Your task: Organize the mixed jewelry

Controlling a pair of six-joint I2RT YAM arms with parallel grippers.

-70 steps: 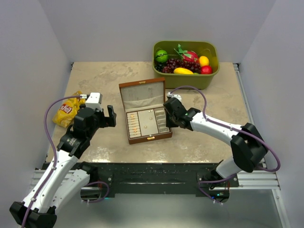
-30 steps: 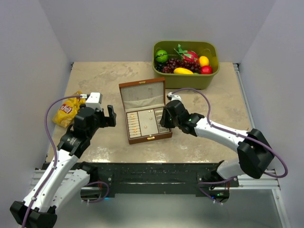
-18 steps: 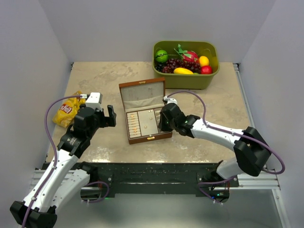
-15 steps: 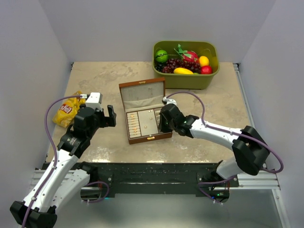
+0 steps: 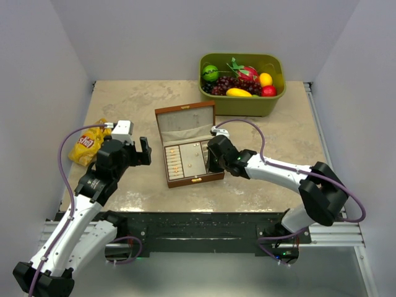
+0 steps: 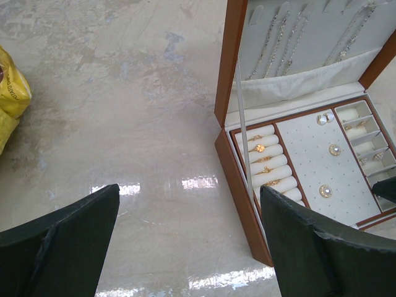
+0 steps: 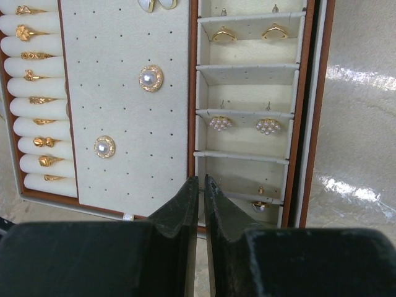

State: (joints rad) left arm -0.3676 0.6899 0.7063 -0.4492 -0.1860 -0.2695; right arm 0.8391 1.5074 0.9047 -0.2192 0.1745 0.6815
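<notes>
right pincer (image 7: 202,180) all but pressed together above the near right compartments of the open wooden box (image 5: 197,180) in the middle of the bench (image 5: 124,99). the jewelry (image 7: 150,78) lies inside: rings (image 7: 28,32), pearl clusters (image 7: 266,126). left pincer (image 6: 190,193) spread wide, left of the box.

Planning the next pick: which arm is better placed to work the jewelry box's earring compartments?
Right. The right claw hangs nearly shut over the jewelry box at its earring compartments; the left claw is wide open over the table, left of the box.
</notes>
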